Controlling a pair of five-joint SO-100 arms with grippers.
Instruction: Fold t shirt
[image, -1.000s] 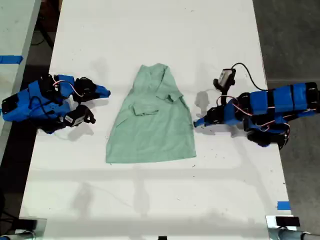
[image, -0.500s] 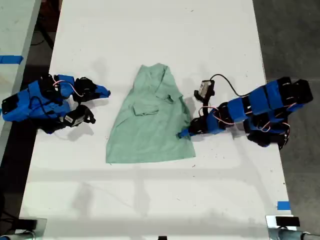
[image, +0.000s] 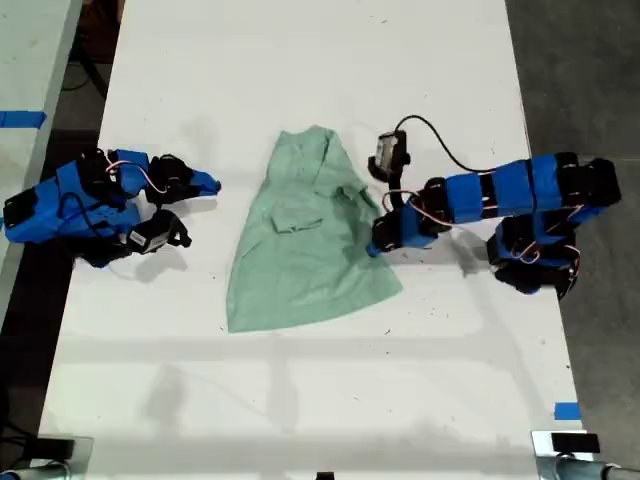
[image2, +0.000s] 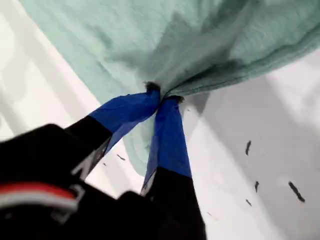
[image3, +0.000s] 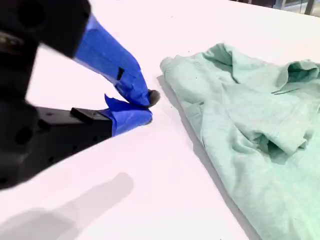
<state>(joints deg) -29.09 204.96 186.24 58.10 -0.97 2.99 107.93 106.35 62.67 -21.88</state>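
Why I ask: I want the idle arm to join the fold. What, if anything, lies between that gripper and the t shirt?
Nothing visible. Only bare white table separates my second gripper from the near edge of the t shirt. My first gripper is shut on the shirt's far edge.

My first gripper (image2: 161, 98) pinched the t shirt's (image2: 165, 45) hem edge, jaws closed, cloth lifted off the white table (image2: 260, 150).
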